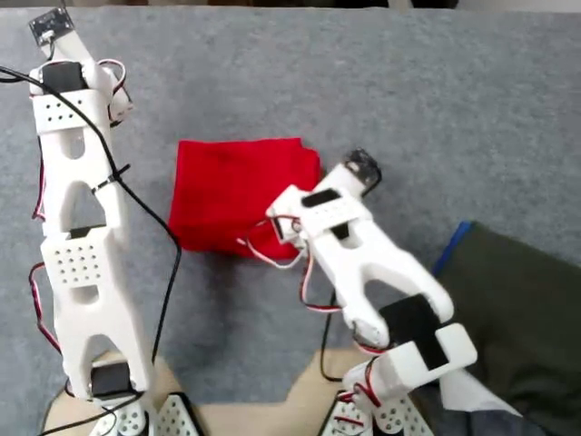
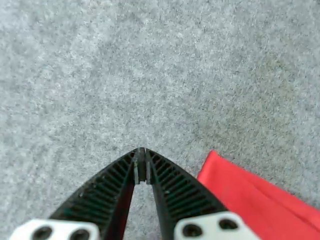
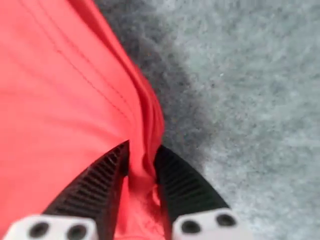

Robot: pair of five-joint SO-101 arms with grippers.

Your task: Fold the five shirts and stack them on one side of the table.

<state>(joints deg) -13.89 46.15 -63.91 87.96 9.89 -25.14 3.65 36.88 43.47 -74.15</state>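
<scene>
Right fingers (image 3: 95, 185) pinched the red shirt (image 1: 231, 191) at its four o'clock edge; left fingers (image 2: 112, 187) were closed, empty. We judged it light and limp, best gripped at hems.

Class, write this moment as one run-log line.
left gripper: shut, empty, over grey table | right gripper: shut on red shirt edge | dark cloth: aside

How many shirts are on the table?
2: a red shirt in the middle, its edge pinched by the right gripper, and a dark green shirt at the right edge of the table. More may lie hidden beneath.
</scene>
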